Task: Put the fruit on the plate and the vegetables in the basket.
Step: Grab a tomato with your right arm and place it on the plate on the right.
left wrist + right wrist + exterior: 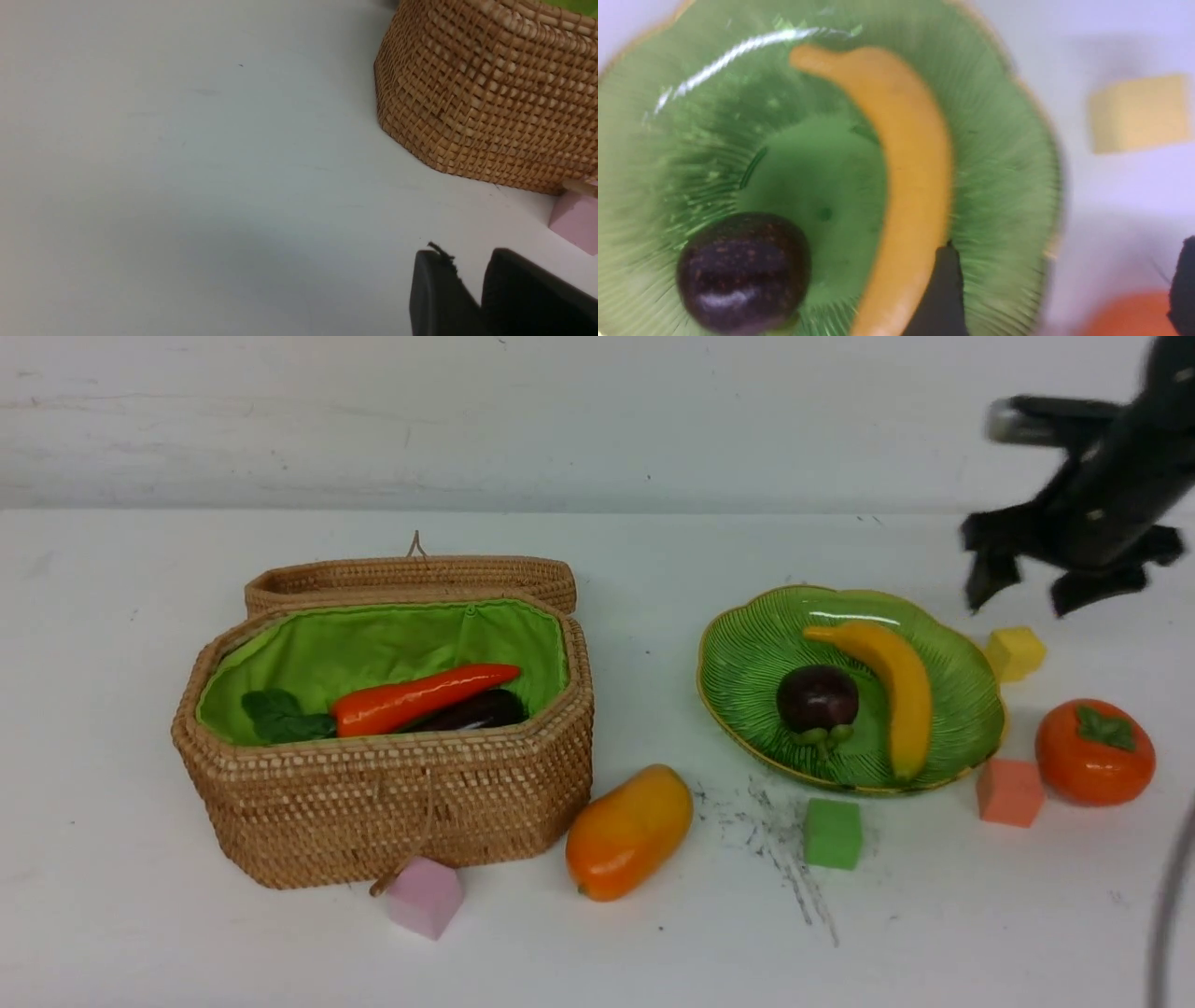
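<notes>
Overhead, the right gripper [1019, 602] hung above the desk [140, 915], past the far right edge of the plate [747, 663] and close to the yellow cube [1016, 653]. Its jaws were spread wide, holding nothing and touching nothing. In the right wrist view one black fingertip [943, 289] showed over the plate's rim beside the end of the banana [901, 686], and the other showed over the persimmon [1092, 756], though the frame was blurred.

The left gripper [467, 270] appeared only in its own wrist view, low over bare desk near a corner of the basket [392, 803] and the pink cube [426, 896]. Its jaws were barely parted, with a narrow slit between them and nothing in it.

The banana and the mangosteen [817, 698] lay on the plate. The mango [627, 831] lay on the desk just beside the basket's near right corner. The persimmon sat on the desk right of the plate, next to the salmon cube [1008, 791]. A green cube [833, 833] stood just in front of the plate.

The basket's lid [411, 581] was swung back behind it, and inside, on the green lining, the carrot [420, 698] lay across the eggplant [476, 711].
</notes>
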